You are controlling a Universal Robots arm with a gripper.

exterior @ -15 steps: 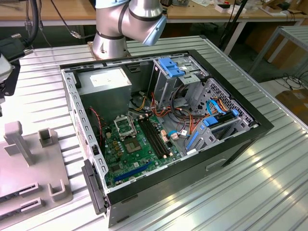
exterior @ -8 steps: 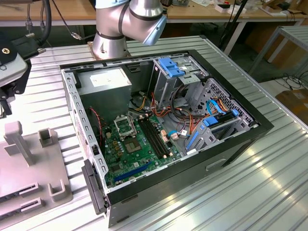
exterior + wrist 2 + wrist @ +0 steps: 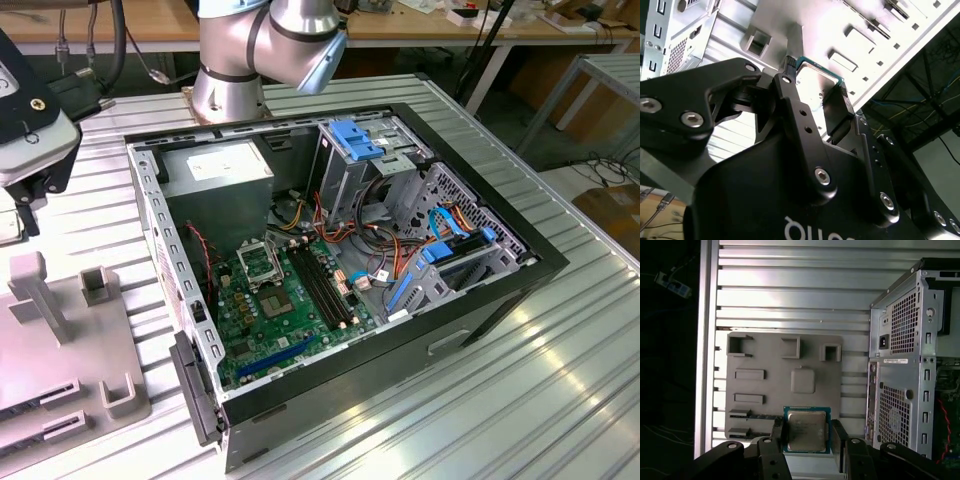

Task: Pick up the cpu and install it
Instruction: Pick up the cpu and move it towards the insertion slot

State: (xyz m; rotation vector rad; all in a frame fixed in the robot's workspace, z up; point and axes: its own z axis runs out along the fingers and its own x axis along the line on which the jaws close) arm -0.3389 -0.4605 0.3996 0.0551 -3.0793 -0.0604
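The cpu (image 3: 806,429), a small square chip with a silver-grey metal top and a green rim, sits between my two black fingers (image 3: 779,434). My gripper (image 3: 807,437) is shut on its opposite edges. In the second wrist view the cpu (image 3: 815,82) shows from its other side, clamped in the gripper (image 3: 815,89). It hangs over the grey fixture plate (image 3: 765,360), near that plate's edge. In the exterior view the arm's end (image 3: 30,130) hovers at the far left above the fixture plate (image 3: 60,340). The silver-framed socket (image 3: 258,262) on the green motherboard (image 3: 290,310) lies inside the open computer case (image 3: 480,300).
The fixture plate carries an empty square recess (image 3: 802,380), slots and raised blocks (image 3: 830,352). The case's rear panel (image 3: 900,370) stands close beside the plate. Inside the case are a power supply (image 3: 215,170), a blue drive cage (image 3: 355,140) and loose cables (image 3: 380,250). The arm's base (image 3: 230,80) stands behind the case.
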